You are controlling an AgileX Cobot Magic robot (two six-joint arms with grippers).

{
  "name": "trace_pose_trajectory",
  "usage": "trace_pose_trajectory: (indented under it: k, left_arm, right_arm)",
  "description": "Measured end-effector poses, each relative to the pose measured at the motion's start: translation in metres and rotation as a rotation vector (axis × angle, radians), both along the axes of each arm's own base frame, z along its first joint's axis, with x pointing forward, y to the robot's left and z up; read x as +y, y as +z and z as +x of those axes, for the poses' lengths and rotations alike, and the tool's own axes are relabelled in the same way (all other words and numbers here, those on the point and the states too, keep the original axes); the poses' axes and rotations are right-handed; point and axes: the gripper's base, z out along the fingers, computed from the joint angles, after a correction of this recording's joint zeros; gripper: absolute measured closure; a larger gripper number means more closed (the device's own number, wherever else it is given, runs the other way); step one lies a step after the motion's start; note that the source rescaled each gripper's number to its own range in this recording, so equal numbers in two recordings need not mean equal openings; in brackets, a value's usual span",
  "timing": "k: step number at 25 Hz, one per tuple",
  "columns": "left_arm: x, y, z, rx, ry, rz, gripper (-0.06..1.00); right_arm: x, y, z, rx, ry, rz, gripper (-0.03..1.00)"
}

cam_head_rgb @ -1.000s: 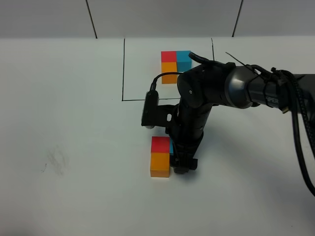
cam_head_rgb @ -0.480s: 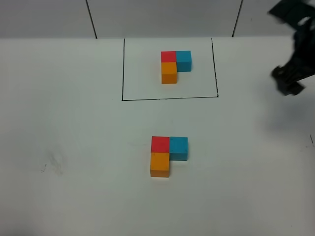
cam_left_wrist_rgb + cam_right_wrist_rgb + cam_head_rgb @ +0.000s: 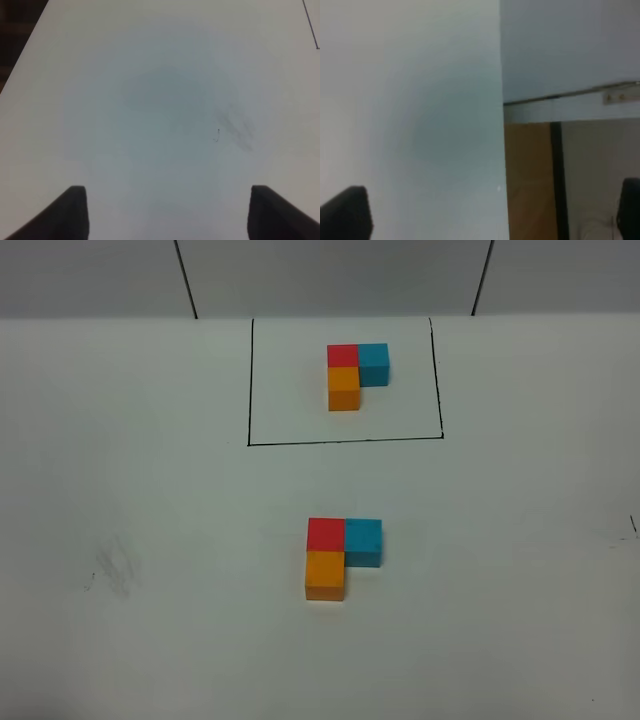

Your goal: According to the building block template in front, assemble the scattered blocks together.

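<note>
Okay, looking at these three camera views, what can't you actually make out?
- Exterior high: both arms lie outside the frame.
- Left wrist: the left gripper shows only its fingertips, cut by the edge; no blocks in view.
- Right wrist: blurred; the right gripper is cut by the edges.
- The assembled blocks: their hidden far sides.

— What shows of the robot itself?

— Only fingertips. The left gripper [image 3: 165, 212] has two dark, matte tips with blunt, angled ends.

— And the right?

— The right gripper [image 3: 490, 212] shows two black tips (both blurred), one rounded at its corner. No cables, screws or markings visible.
</note>
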Motion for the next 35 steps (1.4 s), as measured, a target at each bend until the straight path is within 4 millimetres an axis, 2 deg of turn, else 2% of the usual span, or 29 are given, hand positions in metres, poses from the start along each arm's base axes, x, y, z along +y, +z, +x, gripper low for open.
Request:
trace_pose_trajectory:
  k: [3, 7, 12, 15, 21, 26, 32, 35]
  left_arm:
    - [0.000, 0.000, 0.000, 0.000, 0.000, 0.000, 0.45]
    - [0.000, 0.000, 0.000, 0.000, 0.000, 0.000, 0.45]
    - [0.000, 0.000, 0.000, 0.000, 0.000, 0.000, 0.45]
    - [0.000, 0.000, 0.000, 0.000, 0.000, 0.000, 0.45]
    - [0.000, 0.000, 0.000, 0.000, 0.000, 0.000, 0.45]
    - [0.000, 0.000, 0.000, 0.000, 0.002, -0.003, 0.45]
    - [0.000, 0.000, 0.000, 0.000, 0.002, -0.003, 0.45]
    - [0.000, 0.000, 0.000, 0.000, 0.002, -0.003, 0.45]
  right_arm:
    - [0.026, 0.009, -0.044, -0.189, 0.067, -0.035, -0.03]
    - [0.058, 0.009, -0.098, -0.358, 0.201, -0.010, -0.03]
    - [0.075, -0.005, -0.153, -0.470, 0.324, 0.045, -0.03]
    - [0.079, -0.020, -0.171, -0.524, 0.345, 0.093, -0.03]
    - [0.087, -0.063, -0.190, -0.585, 0.376, 0.181, -0.03]
    - [0.089, -0.088, -0.189, -0.569, 0.365, 0.226, -0.03]
    - [0.092, -0.098, -0.186, -0.534, 0.365, 0.289, -0.03]
    - [0.092, -0.098, -0.186, -0.535, 0.364, 0.292, 0.02]
